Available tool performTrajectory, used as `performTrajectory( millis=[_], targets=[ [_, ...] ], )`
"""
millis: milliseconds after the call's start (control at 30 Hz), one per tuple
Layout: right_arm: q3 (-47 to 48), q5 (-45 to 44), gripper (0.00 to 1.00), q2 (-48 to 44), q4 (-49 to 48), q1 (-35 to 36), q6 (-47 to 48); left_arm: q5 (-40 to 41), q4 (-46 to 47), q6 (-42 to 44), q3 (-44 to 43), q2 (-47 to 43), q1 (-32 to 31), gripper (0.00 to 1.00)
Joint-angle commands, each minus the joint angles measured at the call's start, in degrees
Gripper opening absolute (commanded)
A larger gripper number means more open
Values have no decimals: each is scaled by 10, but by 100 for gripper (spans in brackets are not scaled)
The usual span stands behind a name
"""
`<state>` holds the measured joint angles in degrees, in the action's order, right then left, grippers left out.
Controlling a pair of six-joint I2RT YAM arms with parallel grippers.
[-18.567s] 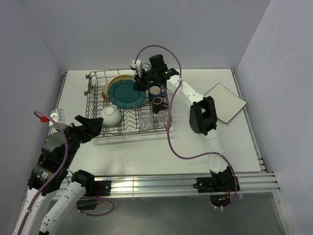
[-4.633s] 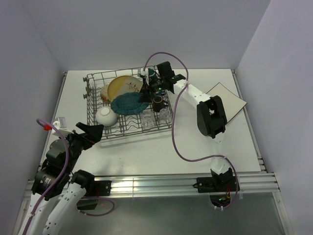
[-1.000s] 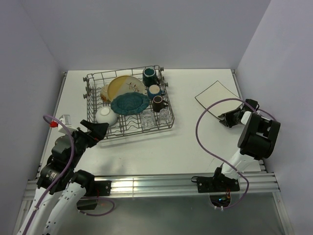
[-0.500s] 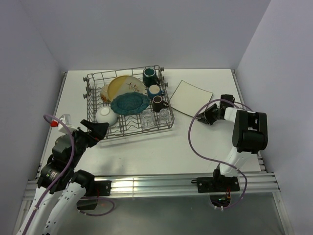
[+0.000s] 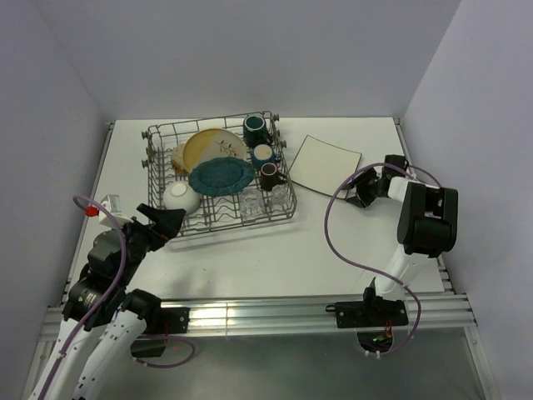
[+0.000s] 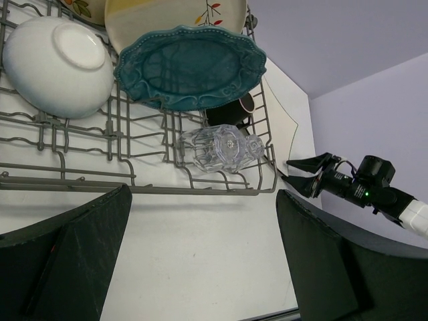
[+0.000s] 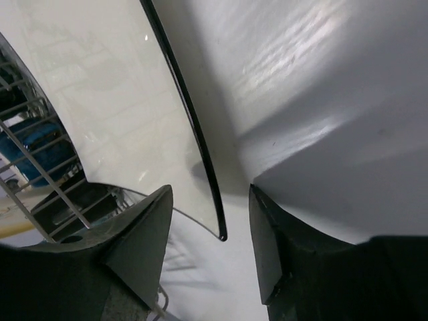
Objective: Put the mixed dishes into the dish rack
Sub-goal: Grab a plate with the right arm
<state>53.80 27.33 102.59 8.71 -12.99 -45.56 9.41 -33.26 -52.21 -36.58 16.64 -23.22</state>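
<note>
Right wrist view: right pincer [image 7: 210, 190] stands apart with the plate [image 7: 87, 80] corner between its fingers, apparently untouched; a shallow closing may let it slip.

A grey wire dish rack [image 5: 151, 167] is holding a teal scalloped plate [image 5: 221, 176], a leaf-sprig cream plate [image 5: 212, 146], an overturned white bowl [image 5: 181, 197], three mugs [image 5: 256, 129] and clear glasses [image 5: 248, 201], while a white square plate [image 5: 323, 165] is lying just beside it.
</note>
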Motion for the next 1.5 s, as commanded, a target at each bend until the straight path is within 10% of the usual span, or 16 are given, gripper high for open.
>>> performTrajectory(
  millis=[0,167,833,967,1100,1467],
  targets=[
    [31,-33,57,17,31,-28,75,-9,25,2,-17,1,0,97],
    [35,0,63,40,36,-51,98,-12,35,1,-6,-1,0,96],
    [67,154,36,158,-32,-44,41,-35,65,-10,-36,40,0,94],
    [70,176,19,169,-47,-48,39,-47,81,-11,-38,52,0,94],
    [51,239,2,162,-118,-56,20,-77,111,-11,-39,66,0,96],
    [-27,354,0,71,-366,-78,-225,-170,266,-52,-33,156,-1,94]
  ],
)
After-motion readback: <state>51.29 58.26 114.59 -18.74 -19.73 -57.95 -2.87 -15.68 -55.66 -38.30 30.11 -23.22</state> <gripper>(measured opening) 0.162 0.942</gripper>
